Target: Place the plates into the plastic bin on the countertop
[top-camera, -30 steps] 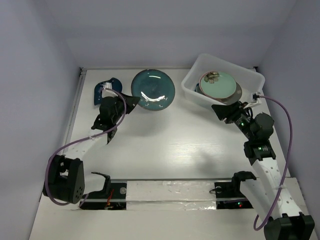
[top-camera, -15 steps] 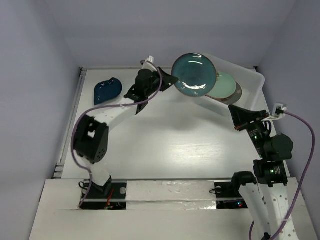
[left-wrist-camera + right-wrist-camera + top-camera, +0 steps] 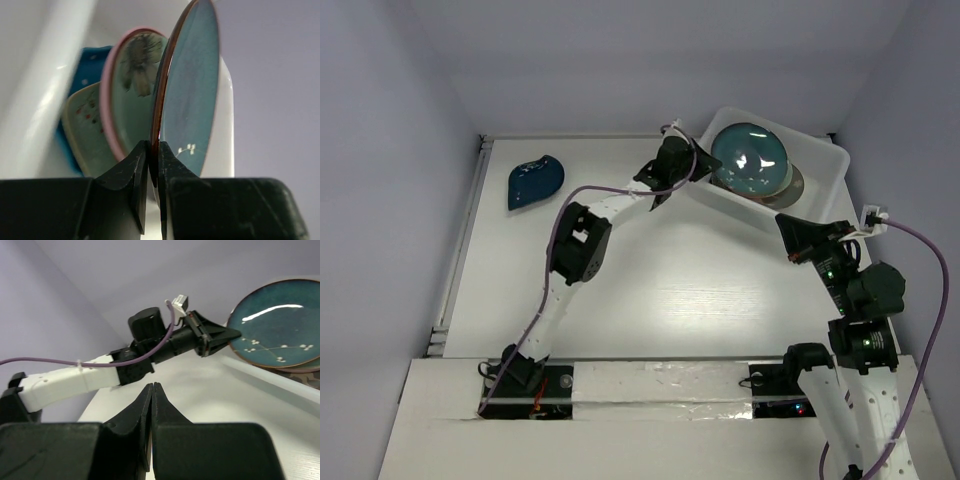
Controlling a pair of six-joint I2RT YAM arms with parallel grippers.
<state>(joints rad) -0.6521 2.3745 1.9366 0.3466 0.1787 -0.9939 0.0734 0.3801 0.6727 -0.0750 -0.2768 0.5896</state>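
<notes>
Reaching left arm (image 3: pixel 610 200), plate (image 3: pixel 750 158) over bin (image 3: pixel 725 203)

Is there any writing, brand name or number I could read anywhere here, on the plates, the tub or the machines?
None can be read. The teal plate shows only painted white blossoms, the pink-rimmed plate a flower picture; the bin bears no lettering.

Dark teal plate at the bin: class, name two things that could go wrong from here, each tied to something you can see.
1. The left gripper pinches the dark teal plate only at its rim, so the plate could slip out and land hard.
2. The plastic bin already holds other plates right beside the held one. A careless release might knock and chip them.
</notes>
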